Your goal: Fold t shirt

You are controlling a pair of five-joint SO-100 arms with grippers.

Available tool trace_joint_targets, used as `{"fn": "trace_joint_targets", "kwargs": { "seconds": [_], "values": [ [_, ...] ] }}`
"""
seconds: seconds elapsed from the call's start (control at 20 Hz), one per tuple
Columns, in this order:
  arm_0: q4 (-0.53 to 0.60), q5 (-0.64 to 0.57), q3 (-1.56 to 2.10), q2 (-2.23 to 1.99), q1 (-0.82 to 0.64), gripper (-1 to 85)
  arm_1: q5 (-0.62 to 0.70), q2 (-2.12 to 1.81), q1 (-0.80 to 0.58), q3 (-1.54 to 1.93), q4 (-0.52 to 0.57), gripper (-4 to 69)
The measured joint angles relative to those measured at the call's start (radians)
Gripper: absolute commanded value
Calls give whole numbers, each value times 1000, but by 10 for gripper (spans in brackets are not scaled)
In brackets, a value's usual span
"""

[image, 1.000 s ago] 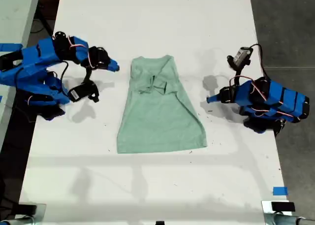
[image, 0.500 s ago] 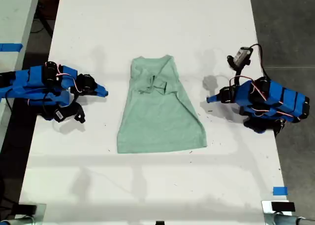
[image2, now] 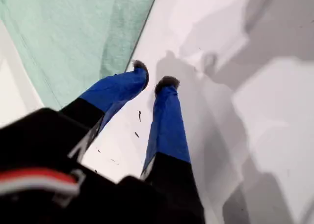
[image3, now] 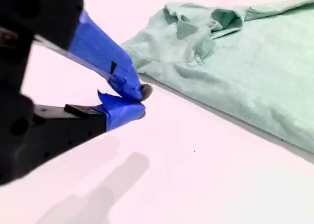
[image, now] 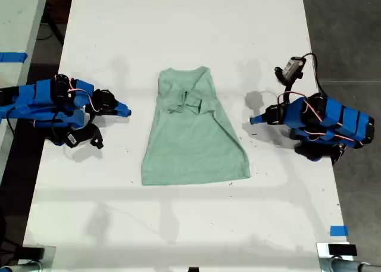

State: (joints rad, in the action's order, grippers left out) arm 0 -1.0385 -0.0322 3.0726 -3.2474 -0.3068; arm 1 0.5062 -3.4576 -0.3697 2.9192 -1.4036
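My first pincer (image2: 153, 81) hangs over the white table (image: 178, 22) with its blue tips a small gap apart, released and empty, just beside the t shirt's (image: 193, 129) edge. My second pincer (image3: 133, 100) has its tips pressed together, clenched on nothing, near the bunched collar end (sleeves tucked inward there). In the exterior view the t shirt lies flat at the table's middle between both arms, long axis running from far to near, collar toward the far end, wider hem toward the near end.
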Motion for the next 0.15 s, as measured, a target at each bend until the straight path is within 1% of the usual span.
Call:
{"fn": "trace_joint_targets", "kwargs": {
  "seconds": [0.15],
  "values": [
    [0, 2, 64, -81, 0, 0, 0, 0, 0, 0, 0, 73]
  ]
}}
